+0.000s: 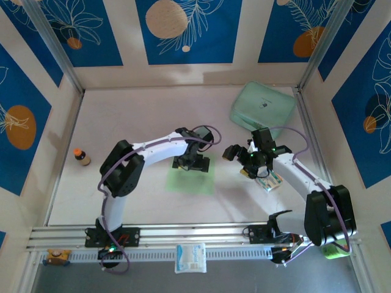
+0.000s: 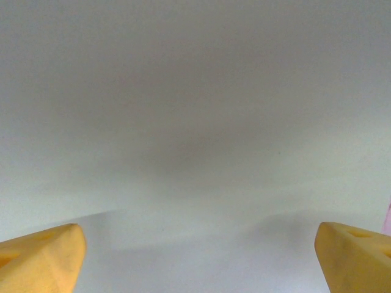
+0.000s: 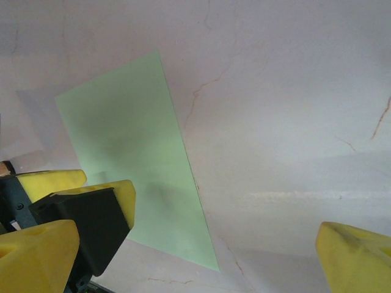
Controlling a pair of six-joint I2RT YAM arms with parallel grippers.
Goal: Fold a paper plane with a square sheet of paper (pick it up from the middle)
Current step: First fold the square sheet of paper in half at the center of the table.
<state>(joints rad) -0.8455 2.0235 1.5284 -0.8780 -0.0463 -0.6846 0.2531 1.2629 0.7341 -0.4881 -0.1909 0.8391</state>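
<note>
The square sheet of paper [image 1: 192, 182] is seen flat and unfolded under the spread left claw [image 1: 190, 163], the right claw [image 3: 195, 259] spread beside it; every fold is judged not yet done.

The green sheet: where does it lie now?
In the top view, the sheet lies flat at mid-table beneath the left pincer, the printed packet to its right.

left gripper [image 1: 190, 163]: held above the square sheet of paper [image 1: 190, 181], far edge
case [image 1: 263, 105]: set behind it, rightward
bottle [image 1: 81, 157]: set leftward
</note>
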